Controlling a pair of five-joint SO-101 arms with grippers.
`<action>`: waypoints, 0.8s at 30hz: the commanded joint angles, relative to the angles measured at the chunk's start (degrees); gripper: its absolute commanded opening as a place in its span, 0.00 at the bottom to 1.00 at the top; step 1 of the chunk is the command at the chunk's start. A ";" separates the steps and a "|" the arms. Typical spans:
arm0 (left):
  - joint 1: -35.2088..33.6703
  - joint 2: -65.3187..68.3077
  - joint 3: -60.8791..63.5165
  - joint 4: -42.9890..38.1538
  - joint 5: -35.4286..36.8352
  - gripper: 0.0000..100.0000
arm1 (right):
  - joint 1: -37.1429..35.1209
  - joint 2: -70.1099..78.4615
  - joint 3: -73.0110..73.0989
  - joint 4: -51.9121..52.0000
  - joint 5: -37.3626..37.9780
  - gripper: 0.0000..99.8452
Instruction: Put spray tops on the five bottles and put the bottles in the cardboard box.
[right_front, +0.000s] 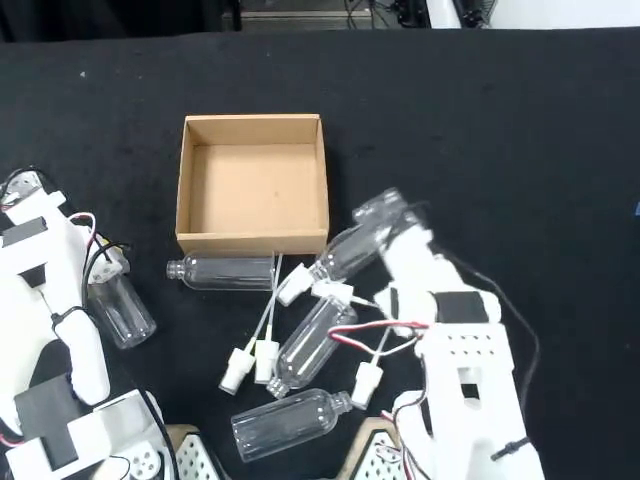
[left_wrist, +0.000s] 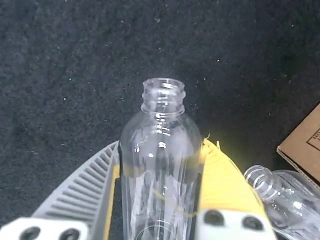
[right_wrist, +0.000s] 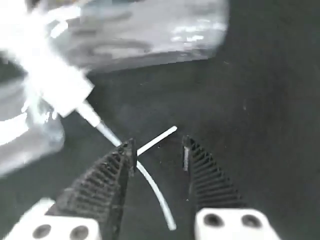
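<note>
Bottles (right_front: 222, 272) lie uncapped on the black worktop (right_front: 520, 130) just in front of the cardboard box (right_front: 250, 241), loose spray tops (right_front: 240, 368) among them. Left end effector (left_wrist: 161, 150) is clamped on one bottle (left_wrist: 160, 130) — right end effector (right_wrist: 159, 145) stands apart over a thin tube (right_wrist: 156, 139).

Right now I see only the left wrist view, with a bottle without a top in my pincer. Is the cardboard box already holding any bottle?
Observer: No, in the high view the cardboard box shows only its bare floor.
Operator: Where are the spray tops?
Observer: Several spray tops lie loose among four bottles in front of the box.
Operator: And the right pincer?
Observer: The right pincer is open, its jaws either side of one top's thin tube.
</note>
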 joint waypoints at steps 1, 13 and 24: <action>0.13 -2.73 -0.40 -0.79 0.44 0.03 | 1.93 4.62 -3.56 -2.02 -10.73 0.13; 0.13 -2.73 -0.40 -0.79 0.35 0.03 | 2.02 14.20 -5.58 -2.29 -20.04 0.13; 0.13 -2.73 -0.40 -0.79 0.26 0.03 | 2.02 19.38 -4.53 -7.56 -25.67 0.11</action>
